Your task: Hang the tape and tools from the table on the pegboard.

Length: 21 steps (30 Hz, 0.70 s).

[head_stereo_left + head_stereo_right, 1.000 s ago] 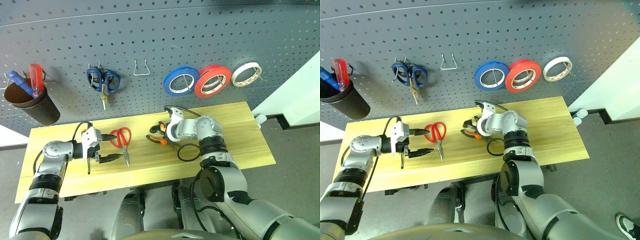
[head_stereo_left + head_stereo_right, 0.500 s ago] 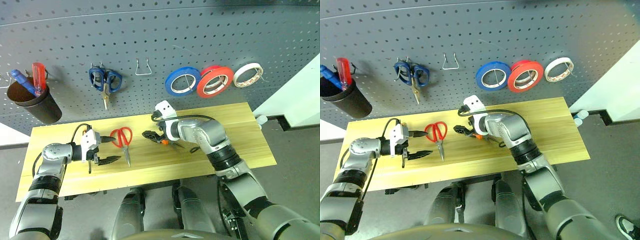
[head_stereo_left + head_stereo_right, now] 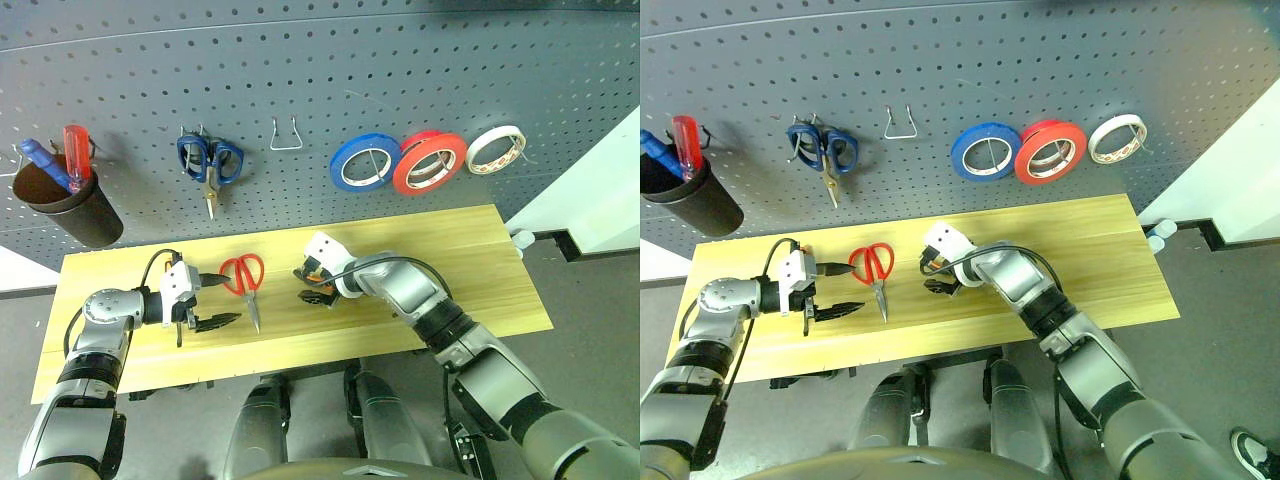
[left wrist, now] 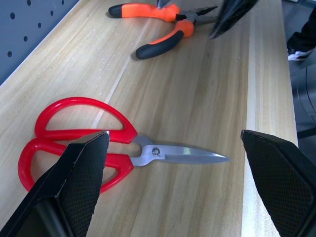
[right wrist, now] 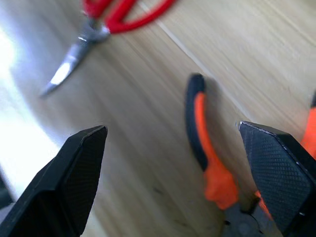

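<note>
Across the back wall runs the wide dark grey pegboard point(image 3: 320, 90) with its grid of small holes, and hanging on it, over on the right, is the bright red ring-shaped tape roll point(image 3: 429, 162), snug between a blue tape roll point(image 3: 365, 164) and a cream-white tape roll point(image 3: 496, 148). Below sits the long light yellowish wooden table point(image 3: 480, 260). On it, the left gripper point(image 3: 205, 298) hovers with its black fingers spread wide, nothing between them, pointing at the red-handled scissors point(image 3: 243, 280) lying flat just beside it, blades towards the table's front edge. And the right gripper point(image 3: 932, 275) is right over the small pliers with orange-and-black handles point(image 4: 165, 24), jaws fully apart and holding nothing; the wrist view shows one handle point(image 5: 202, 143) lying on the wood between the two fingertips. The pliers rest near the table's middle, a little way right of the scissors.
</note>
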### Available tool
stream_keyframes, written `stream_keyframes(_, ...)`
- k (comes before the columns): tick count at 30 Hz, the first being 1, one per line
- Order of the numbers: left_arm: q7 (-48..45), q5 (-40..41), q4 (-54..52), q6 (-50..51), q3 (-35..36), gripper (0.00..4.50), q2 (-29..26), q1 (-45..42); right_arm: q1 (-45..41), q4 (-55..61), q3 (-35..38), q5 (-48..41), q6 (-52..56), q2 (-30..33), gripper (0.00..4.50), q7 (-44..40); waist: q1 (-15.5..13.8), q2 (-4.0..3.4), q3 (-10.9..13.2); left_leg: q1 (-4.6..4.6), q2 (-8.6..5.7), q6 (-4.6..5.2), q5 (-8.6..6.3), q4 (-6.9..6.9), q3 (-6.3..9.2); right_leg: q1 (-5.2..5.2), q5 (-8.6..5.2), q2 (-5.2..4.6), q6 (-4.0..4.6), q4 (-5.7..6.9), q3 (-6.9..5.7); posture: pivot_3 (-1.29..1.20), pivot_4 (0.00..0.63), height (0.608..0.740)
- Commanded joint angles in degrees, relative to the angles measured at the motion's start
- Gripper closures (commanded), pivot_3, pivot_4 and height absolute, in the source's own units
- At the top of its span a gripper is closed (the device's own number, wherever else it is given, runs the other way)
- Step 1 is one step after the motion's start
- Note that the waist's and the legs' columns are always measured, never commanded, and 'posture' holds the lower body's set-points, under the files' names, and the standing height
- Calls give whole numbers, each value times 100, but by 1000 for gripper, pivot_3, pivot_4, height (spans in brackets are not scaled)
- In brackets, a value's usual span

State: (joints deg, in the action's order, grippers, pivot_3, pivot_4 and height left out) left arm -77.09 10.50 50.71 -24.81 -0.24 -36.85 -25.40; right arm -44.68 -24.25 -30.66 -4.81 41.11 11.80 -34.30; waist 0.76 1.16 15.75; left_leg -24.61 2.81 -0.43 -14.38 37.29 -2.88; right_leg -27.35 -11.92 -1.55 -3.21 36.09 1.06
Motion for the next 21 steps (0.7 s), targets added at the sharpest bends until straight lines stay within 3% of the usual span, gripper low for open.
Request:
stream_keyframes(1,-11,-1,-24,-106,86,0,-47,88,-180,-106,208,202,-286,-87,20,14,-4,0,0,0,0,0,0,-1,0,0,0,0,0,0,0,88,286,740)
stream_keyframes(5,-10,23,-62,-110,98,0,-48,139,-109,456,471,148,-2,12,20,-110,-6,0,0,0,1,0,0,-3,1,-1,0,0,0,0,-1,92,287,740)
stream_keyframes(11,-23,26,-107,-109,86,0,-38,196,197,1231,313,311,430,232,20,-251,-8,0,0,0,2,0,0,-3,2,-1,0,-1,0,2,-1,82,286,740)
stream_keyframes(21,-45,-1,-154,-67,37,0,-15,117,240,561,344,762,129,118,20,-20,0,0,0,0,0,0,0,2,1,0,0,0,1,2,-1,73,285,740)
